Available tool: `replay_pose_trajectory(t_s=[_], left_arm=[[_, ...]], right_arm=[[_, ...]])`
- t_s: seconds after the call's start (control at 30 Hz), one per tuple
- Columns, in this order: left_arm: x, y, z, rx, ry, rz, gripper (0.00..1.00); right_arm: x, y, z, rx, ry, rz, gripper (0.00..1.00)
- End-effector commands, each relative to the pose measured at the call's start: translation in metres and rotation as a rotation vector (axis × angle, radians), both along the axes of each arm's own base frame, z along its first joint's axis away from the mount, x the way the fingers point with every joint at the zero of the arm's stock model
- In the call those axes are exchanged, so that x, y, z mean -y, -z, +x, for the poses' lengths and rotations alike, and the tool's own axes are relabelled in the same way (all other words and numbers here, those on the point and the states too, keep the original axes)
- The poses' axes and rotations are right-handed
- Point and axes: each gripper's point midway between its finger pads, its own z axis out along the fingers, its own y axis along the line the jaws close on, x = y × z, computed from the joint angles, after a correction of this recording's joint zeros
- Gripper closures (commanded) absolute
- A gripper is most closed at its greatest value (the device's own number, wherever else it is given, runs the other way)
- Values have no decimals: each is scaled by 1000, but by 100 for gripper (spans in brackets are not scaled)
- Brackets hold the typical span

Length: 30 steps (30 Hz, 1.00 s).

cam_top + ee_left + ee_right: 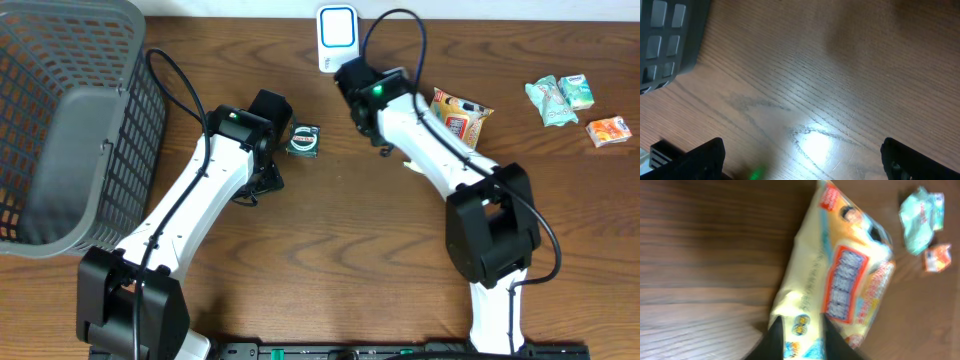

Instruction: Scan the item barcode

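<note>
A yellow snack packet (pixel 840 275) with a red and blue label lies on the wooden table. In the overhead view the packet (pixel 462 116) is just right of my right arm. My right gripper (pixel 802 340) hovers above the packet, its two dark fingers parted a little with nothing between them. The white scanner (pixel 337 36) with a blue frame stands at the table's back edge. My left gripper (pixel 800 160) is wide open over bare wood, with nothing between its fingers.
A big grey basket (pixel 60 130) fills the left side, and its corner (pixel 665 40) shows in the left wrist view. A small dark pouch (pixel 303 140) lies beside the left arm. Teal packets (pixel 560 98) and an orange one (pixel 608 130) lie at the far right.
</note>
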Motion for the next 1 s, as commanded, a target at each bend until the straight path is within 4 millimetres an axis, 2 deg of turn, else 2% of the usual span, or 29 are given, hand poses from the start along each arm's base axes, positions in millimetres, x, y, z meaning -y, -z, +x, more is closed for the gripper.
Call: replay_pose_trajectory(t_s=[0.0, 0.03, 0.17, 0.3, 0.4, 0.6, 0.8, 0.97], left_arm=[[-5, -1, -2, 2, -11, 17, 2], [-5, -1, -2, 2, -10, 17, 2], [-5, -1, -2, 2, -11, 17, 2], [-5, -1, -2, 2, -10, 17, 2], [-5, -1, -2, 2, -11, 17, 2], [-5, -1, -2, 2, -11, 17, 2], [-5, -1, -2, 2, -11, 17, 2], [-5, -1, -2, 2, -11, 17, 3]], right_arm=[[-13, -5, -1, 18, -32, -5, 54], [-14, -6, 0, 20, -33, -2, 41], [-8, -8, -3, 18, 33, 38, 36], [6, -3, -3, -51, 116, 189, 11], [31, -5, 2, -74, 191, 289, 2], [77, -8, 2, -176, 250, 590, 1], [122, -8, -13, -264, 263, 848, 1], [132, -4, -25, -294, 222, 1039, 1]])
